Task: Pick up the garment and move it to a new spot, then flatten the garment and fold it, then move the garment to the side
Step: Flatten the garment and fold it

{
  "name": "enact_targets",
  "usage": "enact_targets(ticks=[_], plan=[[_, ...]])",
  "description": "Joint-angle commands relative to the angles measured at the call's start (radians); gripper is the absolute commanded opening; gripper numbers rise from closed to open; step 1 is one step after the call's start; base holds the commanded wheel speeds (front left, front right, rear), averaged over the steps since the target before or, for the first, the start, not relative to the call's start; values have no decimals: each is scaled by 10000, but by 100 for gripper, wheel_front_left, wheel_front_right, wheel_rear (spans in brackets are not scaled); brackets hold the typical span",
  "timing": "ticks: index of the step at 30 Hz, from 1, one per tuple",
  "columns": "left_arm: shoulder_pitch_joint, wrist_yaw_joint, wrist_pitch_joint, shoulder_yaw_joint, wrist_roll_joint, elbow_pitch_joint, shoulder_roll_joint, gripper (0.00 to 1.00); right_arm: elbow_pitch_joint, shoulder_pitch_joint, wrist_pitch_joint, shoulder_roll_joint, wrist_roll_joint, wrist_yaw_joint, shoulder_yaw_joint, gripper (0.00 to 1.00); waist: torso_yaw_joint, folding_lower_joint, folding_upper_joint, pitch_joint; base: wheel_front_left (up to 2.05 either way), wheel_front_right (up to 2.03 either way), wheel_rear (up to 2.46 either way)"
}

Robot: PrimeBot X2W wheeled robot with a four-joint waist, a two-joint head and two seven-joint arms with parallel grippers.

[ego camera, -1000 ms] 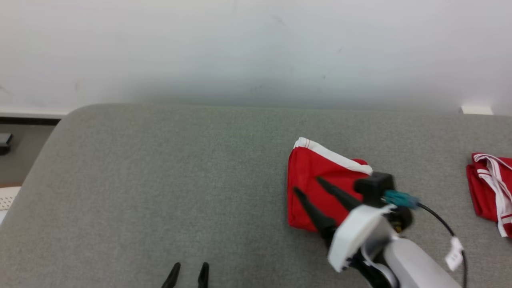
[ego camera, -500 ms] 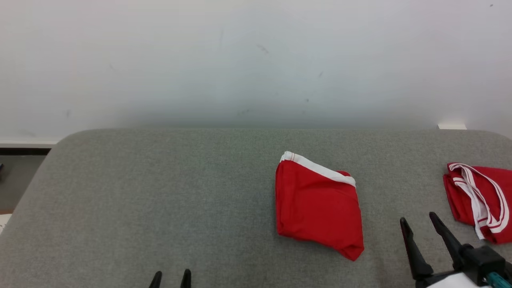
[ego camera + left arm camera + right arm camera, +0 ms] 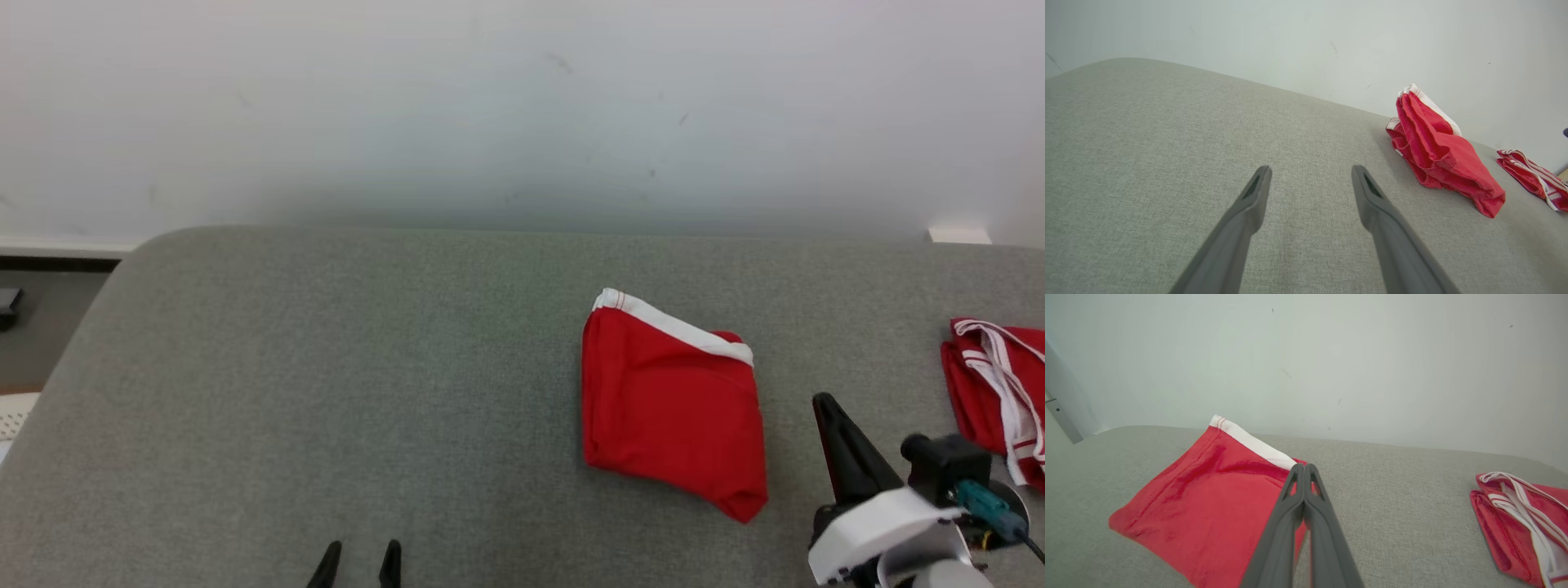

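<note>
The garment (image 3: pixel 669 408) is red with a white band, folded into a compact square and lying right of centre on the grey padded table (image 3: pixel 326 367). It also appears in the left wrist view (image 3: pixel 1445 159) and the right wrist view (image 3: pixel 1208 502). My right gripper (image 3: pixel 823 400) hovers just to its right, shut with nothing in it; the two fingers press together in its own view (image 3: pixel 1303 467), their tips in front of the garment's white-banded corner. Near the front edge my left gripper (image 3: pixel 359 549) stands open and empty (image 3: pixel 1310 169) over bare fabric.
A second red garment (image 3: pixel 992 392) with white stripes lies crumpled at the table's far right (image 3: pixel 1515 522). A pale wall runs behind the table. The table's rounded left corner drops off to a dark floor (image 3: pixel 33 327).
My right gripper, open over the folded garment a second ago, has drawn back to its right and shut empty. The garment stays flat on the table. The head camera has shifted slightly.
</note>
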Motion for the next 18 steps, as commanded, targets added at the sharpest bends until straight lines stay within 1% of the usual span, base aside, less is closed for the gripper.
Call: enact_targets(ticks=[1, 6, 11, 13, 14, 18], plan=[[-273, -65, 1, -7, 48, -29, 36, 100, 341, -685, 297, 95, -151, -23, 109, 0, 294, 1, -1, 446, 0, 0, 0], [-689, -175, 1, -142, -111, 49, 37, 100, 1857, -2412, 1319, 387, -513, -23, 105, 0, 848, 1, -1, 1080, 0, 0, 0], [-904, -183, 1, -133, -254, 176, 34, 100, 3445, -3461, 2328, 478, -768, -23, 105, 0, 1311, 1, -1, 1372, 0, 0, 0], [-1011, -174, 1, -125, -295, 175, 35, 100, 3893, -3777, 2540, 496, -917, -23, -63, 0, 1457, 1, -1, 1480, 0, 0, 0], [-1011, -174, 1, -125, -295, 175, 35, 100, 3893, -3777, 2540, 496, -917, -23, -63, 0, 1457, 1, -1, 1480, 0, 0, 0], [-1186, -209, 1, -255, -364, 185, 35, 100, 4614, -4337, 2807, 422, -1422, -23, -466, 0, 1730, 1, -1, 1683, 0, 0, 0]])
